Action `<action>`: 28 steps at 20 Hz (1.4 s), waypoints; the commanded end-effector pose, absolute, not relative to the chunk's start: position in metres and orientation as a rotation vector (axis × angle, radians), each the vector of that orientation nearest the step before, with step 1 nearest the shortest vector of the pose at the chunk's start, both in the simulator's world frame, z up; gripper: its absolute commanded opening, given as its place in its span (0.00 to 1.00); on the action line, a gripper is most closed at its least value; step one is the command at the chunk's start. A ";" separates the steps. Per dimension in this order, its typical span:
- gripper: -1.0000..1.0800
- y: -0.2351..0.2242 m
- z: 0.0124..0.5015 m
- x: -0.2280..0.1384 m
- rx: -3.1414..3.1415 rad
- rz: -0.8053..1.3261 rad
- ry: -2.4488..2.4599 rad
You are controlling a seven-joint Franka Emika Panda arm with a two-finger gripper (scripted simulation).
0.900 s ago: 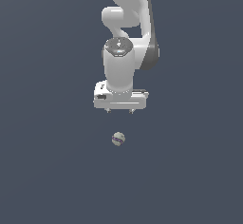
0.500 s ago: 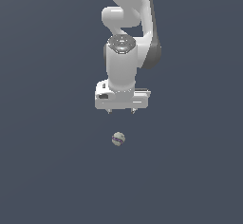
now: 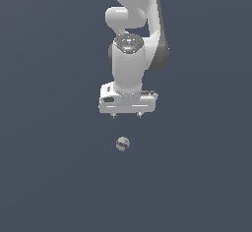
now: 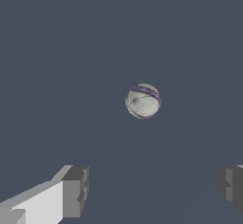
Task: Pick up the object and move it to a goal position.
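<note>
The object (image 3: 122,144) is a tiny off-white ball with a purplish stripe, lying on the dark grey floor. In the wrist view the object (image 4: 143,101) shows alone, apart from both fingers. My gripper (image 3: 126,114) hangs above the ball and slightly farther back in the exterior view. It is open, its two short fingertips (image 3: 114,115) spread wide with nothing between them. In the wrist view one grey pad (image 4: 75,191) shows clearly and the other sits at the picture's edge, so the gripper (image 4: 152,187) stands wide open and short of the ball.
The white arm (image 3: 133,39) rises straight up behind the gripper. Plain dark grey ground surrounds the ball on all sides.
The arm has shifted a little, with the wrist shifting slightly to the right. The ball has not moved.
</note>
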State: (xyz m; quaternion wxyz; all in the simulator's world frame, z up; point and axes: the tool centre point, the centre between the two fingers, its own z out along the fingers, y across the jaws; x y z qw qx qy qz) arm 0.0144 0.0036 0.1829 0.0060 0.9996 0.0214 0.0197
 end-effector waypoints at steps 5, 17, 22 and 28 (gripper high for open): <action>0.96 0.002 0.175 0.020 3.133 0.056 -0.016; 0.96 -0.006 0.137 0.045 3.114 0.028 -0.433; 0.96 -0.010 0.115 0.057 3.079 0.015 -0.641; 0.96 -0.014 0.097 0.065 3.037 0.005 -0.808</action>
